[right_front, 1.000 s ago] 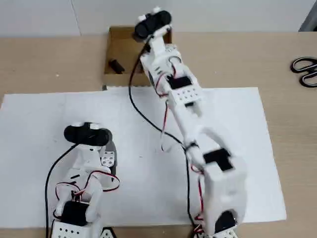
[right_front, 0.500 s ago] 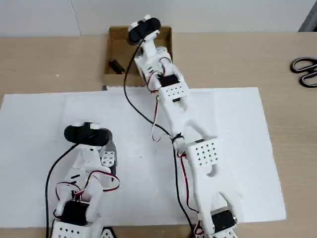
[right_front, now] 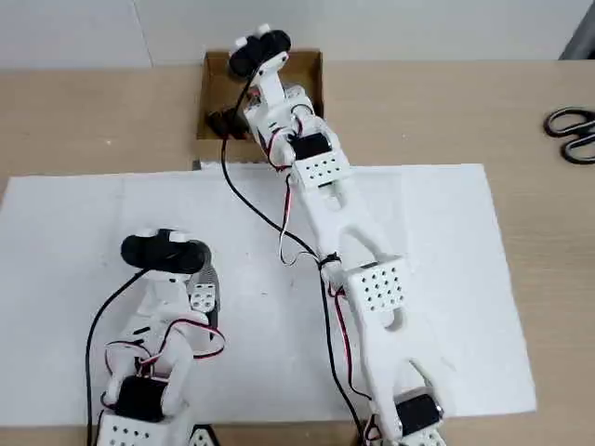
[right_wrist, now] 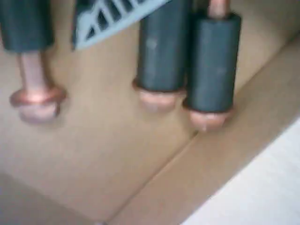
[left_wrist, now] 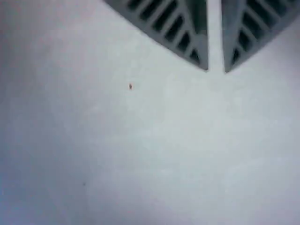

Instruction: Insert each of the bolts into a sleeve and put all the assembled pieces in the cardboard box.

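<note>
The cardboard box (right_front: 216, 79) stands at the table's far edge, beyond the white paper. My right arm stretches out to it, and my right gripper (right_front: 238, 119) hangs low over the box's left part. In the right wrist view two black sleeves with copper bolts, one (right_wrist: 161, 47) and another (right_wrist: 213, 63), lie side by side against the box wall (right_wrist: 234, 154). A third sleeve (right_wrist: 26, 23) sits right beside the gripper, its bolt (right_wrist: 37, 96) sticking out with bare stem showing. My left gripper (left_wrist: 215, 65) rests shut over the paper at the near left.
A large white paper sheet (right_front: 446, 242) covers the middle of the wooden table. Scissors (right_front: 572, 130) lie at the far right edge. The left arm's body (right_front: 163, 307) sits folded near the front left.
My right arm has swung left over the box and stretched out lower, so it is now beside the black piece that still shows in the box. The left arm has kept still.
</note>
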`<state>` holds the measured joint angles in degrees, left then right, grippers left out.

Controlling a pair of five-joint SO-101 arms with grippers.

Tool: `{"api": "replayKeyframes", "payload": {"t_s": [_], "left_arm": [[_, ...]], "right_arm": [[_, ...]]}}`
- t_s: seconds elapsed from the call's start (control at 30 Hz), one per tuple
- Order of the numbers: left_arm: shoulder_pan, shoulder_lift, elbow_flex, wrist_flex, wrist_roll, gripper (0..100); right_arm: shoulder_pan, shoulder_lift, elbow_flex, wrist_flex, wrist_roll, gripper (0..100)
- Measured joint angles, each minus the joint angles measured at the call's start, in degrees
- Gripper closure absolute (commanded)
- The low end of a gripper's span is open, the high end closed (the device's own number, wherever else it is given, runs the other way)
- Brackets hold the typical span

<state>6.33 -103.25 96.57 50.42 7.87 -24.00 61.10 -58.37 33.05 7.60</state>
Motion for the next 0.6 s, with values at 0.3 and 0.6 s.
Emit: {"api": "replayKeyframes", "payload": {"t_s": [0.3, 0.6], "left_arm": [[0.00, 0.00, 0.00, 0.00, 0.00, 99], [0.00, 0.00, 0.00, 0.00, 0.00, 99]], "right_arm": [[0.00, -12.04, 0.00, 12.92, 0.18, 81.1], [0.00, -28.57, -0.09, 35.08, 0.18, 81.2]]}}
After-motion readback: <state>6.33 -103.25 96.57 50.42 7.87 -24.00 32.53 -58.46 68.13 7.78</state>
